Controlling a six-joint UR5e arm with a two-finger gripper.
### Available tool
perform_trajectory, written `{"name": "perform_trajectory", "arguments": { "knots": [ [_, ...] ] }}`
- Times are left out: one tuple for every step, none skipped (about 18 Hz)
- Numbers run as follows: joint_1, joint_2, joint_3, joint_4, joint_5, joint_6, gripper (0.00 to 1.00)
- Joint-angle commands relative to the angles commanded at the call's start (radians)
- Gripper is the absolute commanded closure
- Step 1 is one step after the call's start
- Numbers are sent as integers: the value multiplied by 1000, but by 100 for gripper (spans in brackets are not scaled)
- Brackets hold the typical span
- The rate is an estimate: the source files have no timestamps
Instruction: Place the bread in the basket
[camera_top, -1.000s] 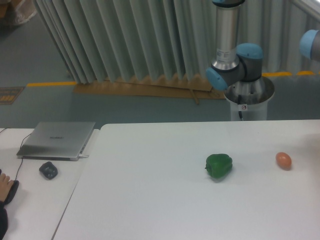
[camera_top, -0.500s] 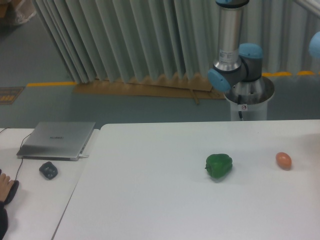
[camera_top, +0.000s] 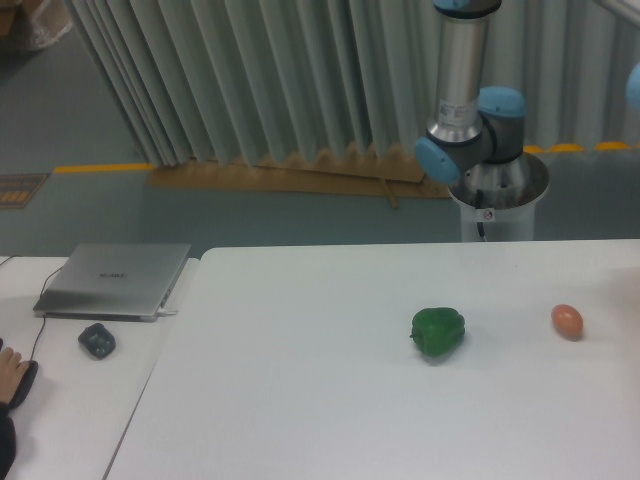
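Observation:
The bread and the basket are out of view. Only the arm's base and its lower joints show, behind the table's far edge at the right; the gripper is outside the frame. A green pepper lies on the white table right of centre. A small smooth orange-brown egg-shaped thing lies further right.
A closed grey laptop and a dark mouse sit on a second table at the left. A person's hand rests at the left edge. A pleated curtain hangs behind.
The arm's upper link and the blue joint at the top right edge have shifted slightly right and up. Nothing on the table has moved.

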Motion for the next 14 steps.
{"name": "perform_trajectory", "arguments": {
  "knots": [
    [-6, -5, 12, -2, -26, -72, 0],
    [-24, -6, 35, -5, -36, -86, 0],
    [-52, -23, 73, -18, -39, -89, 0],
    [-66, -46, 107, -46, -45, -89, 0],
    [-84, -67, 130, -73, -44, -91, 0],
    [-96, -87, 158, -87, -42, -91, 0],
    [-103, -101, 169, -91, -45, -91, 0],
    [-118, -106, 170, -94, -45, -93, 0],
    [-144, -123, 164, -95, -44, -108, 0],
    [-165, -133, 163, -95, -45, -135, 0],
    [-196, -143, 152, -95, -44, -163, 0],
    [-204, -143, 146, -94, -42, -184, 0],
    [-218, -143, 137, -94, -42, -212, 0],
    [-230, -141, 130, -92, -39, -233, 0]
  ]
}}
